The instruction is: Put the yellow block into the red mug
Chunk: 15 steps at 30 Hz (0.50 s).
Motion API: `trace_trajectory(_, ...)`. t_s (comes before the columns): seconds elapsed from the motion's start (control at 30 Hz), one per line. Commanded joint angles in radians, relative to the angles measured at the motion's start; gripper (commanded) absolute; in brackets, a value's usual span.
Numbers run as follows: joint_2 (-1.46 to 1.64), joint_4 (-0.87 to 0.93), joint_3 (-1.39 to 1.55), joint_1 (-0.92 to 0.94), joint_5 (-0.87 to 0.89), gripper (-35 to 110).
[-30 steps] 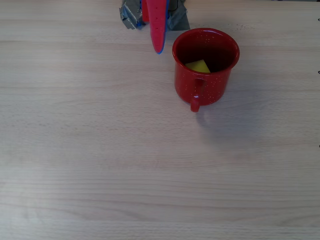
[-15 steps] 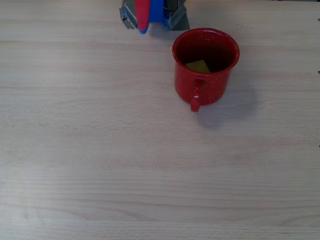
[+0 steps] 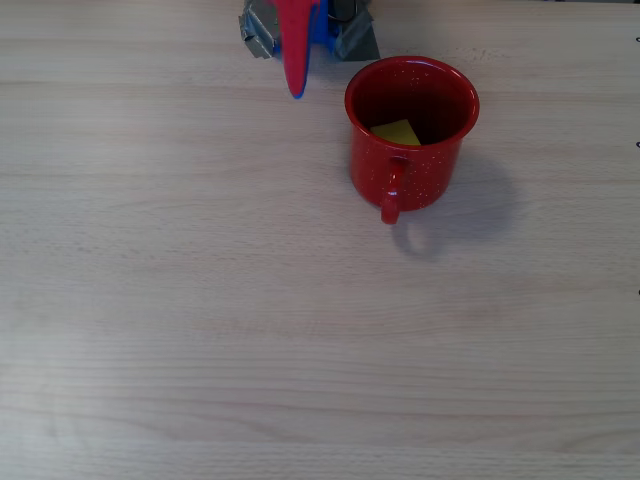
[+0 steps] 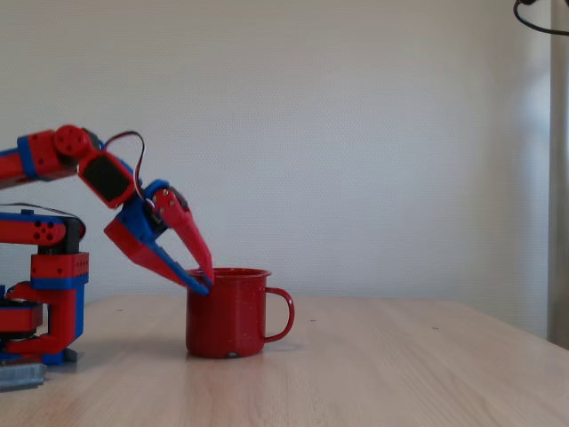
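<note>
The red mug (image 3: 412,160) stands upright at the back of the table, handle toward the picture's bottom. The yellow block (image 3: 397,132) lies inside it on the bottom. In the fixed view the red mug (image 4: 227,313) has its handle on the right and its wall hides the block. My red and blue gripper (image 3: 297,90) hangs to the left of the mug and apart from it, fingertips together and holding nothing. In the fixed view the gripper (image 4: 204,281) points down at rim height by the mug's left side.
The arm's base (image 3: 330,25) with grey clamps sits at the table's back edge, just left of the mug. In the fixed view the base (image 4: 44,302) stands at the far left. Bare wooden table (image 3: 300,340) spreads across the front.
The gripper's tip pulled back toward the base, then came forward again a little, ending left of where it was. Mug and block have not moved.
</note>
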Motion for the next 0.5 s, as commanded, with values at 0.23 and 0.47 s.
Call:
trace_trajectory(0.23, 0.095, 0.025, 0.074, -0.063, 0.021, 0)
trace_trajectory(0.47, 0.166, 0.067, 0.173, -0.087, -0.025, 0)
